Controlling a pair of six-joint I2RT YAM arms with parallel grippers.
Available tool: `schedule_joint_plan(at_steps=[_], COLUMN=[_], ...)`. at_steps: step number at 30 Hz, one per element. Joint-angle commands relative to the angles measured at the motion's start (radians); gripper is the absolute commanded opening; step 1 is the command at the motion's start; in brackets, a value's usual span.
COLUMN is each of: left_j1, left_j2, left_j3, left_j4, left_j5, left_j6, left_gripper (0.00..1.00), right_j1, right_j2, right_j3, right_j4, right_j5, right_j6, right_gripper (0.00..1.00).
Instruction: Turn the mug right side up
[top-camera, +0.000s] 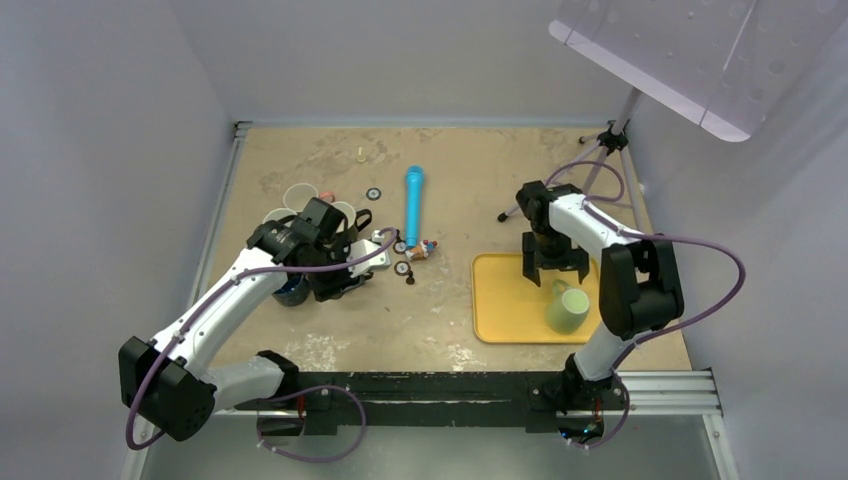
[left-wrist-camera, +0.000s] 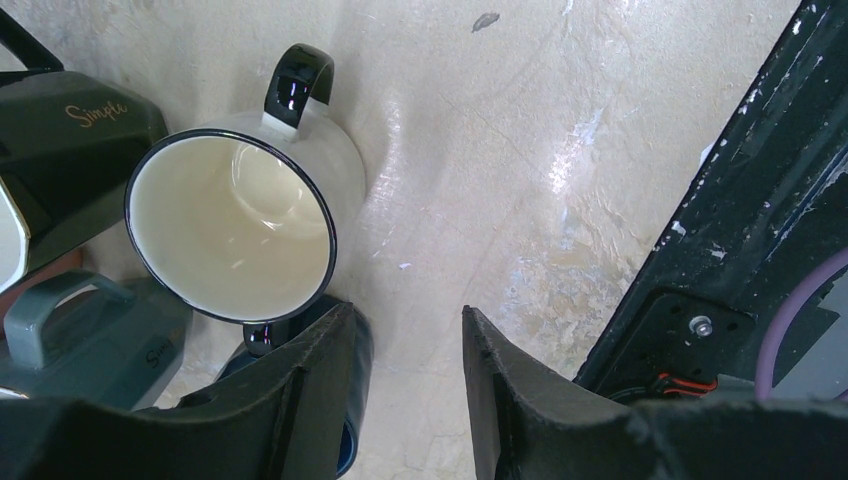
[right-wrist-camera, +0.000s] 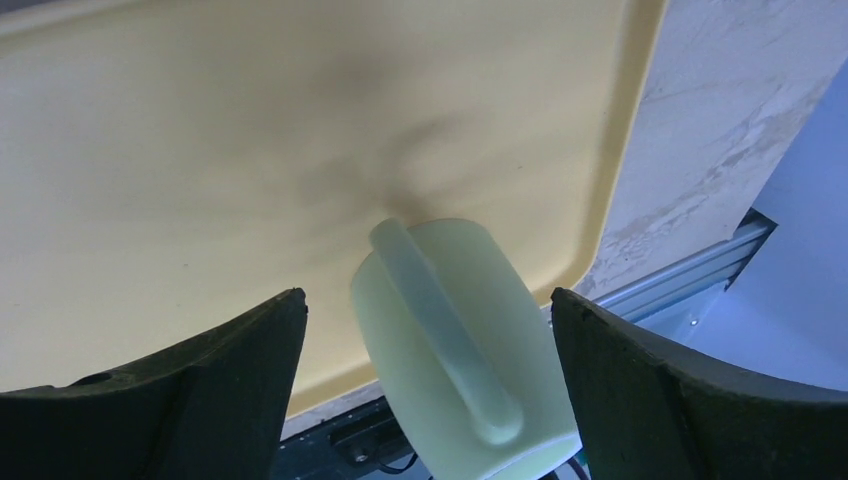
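A pale green mug stands upside down, base up, at the near right corner of the yellow tray. My right gripper is open above the tray, just behind the mug. In the right wrist view the mug lies between and below my spread fingers, its handle facing the camera, with the tray beyond it. Nothing touches the mug. My left gripper is open and empty over the table at the left; it also shows in the left wrist view.
A cluster of other mugs sits by the left gripper: a white mug with a black rim, a dark blue one under the left finger, teal ones. A blue cylinder, small parts and a tripod stand behind.
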Motion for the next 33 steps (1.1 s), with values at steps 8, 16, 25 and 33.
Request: schedule_joint_plan(at_steps=[8, 16, 25, 33], left_j1=[0.003, 0.004, 0.002, 0.003], left_j2=[-0.020, -0.020, -0.014, -0.021], left_j3=[0.042, 0.078, 0.069, 0.076], left_j4=[-0.016, -0.033, -0.024, -0.023], left_j5=[0.009, 0.020, 0.022, 0.018], left_j6=[0.026, 0.021, 0.022, 0.009], left_gripper=[0.48, 0.48, 0.48, 0.48], right_j1=[-0.008, 0.015, 0.048, 0.211], right_j2=[0.045, 0.079, -0.045, -0.383], right_j3=[-0.020, -0.008, 0.042, -0.022], right_j4=[0.010, 0.010, -0.007, 0.030], right_j5=[-0.044, -0.052, 0.023, -0.124], right_j6=[-0.031, -0.045, 0.006, 0.079], right_gripper=[0.26, 0.00, 0.07, 0.48])
